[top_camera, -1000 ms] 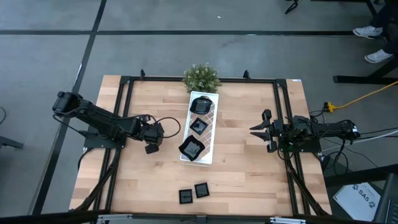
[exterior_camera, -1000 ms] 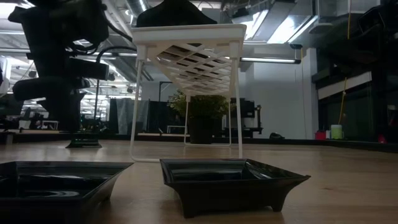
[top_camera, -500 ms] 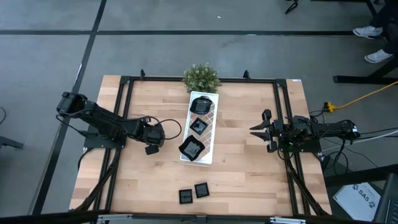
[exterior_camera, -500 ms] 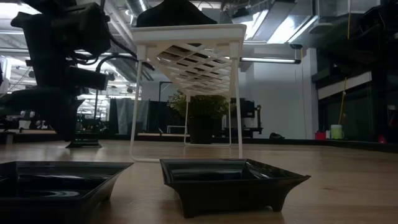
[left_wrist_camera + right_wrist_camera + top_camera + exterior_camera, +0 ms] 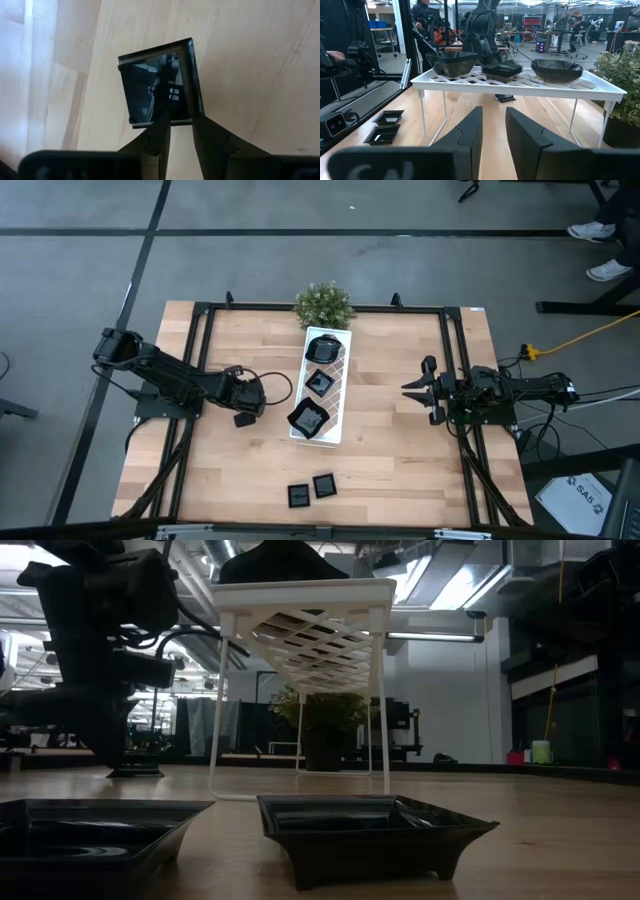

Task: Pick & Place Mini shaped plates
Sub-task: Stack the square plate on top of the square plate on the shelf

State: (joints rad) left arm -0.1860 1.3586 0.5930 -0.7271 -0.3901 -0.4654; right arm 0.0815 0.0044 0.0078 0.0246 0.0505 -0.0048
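- Black plates show in six spots: three on the tray, two near the table's front edge, one by the left arm.
- On the white lattice tray (image 5: 340, 376), which stands on thin legs mid-table, the plates sit in a row: a round plate (image 5: 323, 347) at the end nearest the plant (image 5: 323, 304), a middle stack of plates, and an end plate (image 5: 309, 418) at the front end.
- From the right wrist view the same three sit on top of the tray (image 5: 600, 86), with the plant beside it.
- Front pair (image 5: 311, 490): two square plates side by side, close but apart, well in front of the tray. In the low view they fill the foreground, one plate (image 5: 375, 825) whole and its neighbour (image 5: 95, 830) cut by the frame edge.
- Left gripper (image 5: 243, 406) hangs low over the table just left of the tray's front end, pointing down at a square plate (image 5: 243, 419).
- In the left wrist view the left gripper (image 5: 179, 120) meets that square plate (image 5: 150, 85) at its near rim; whether it is clamped on the rim or merely above it, I cannot tell.
- That plate looks to rest on the wood, upside down, beside the tray and not on it.
- Right gripper (image 5: 420, 390) waits over the table right of the tray, well apart from it, its jaws apart with nothing between them (image 5: 492, 125).
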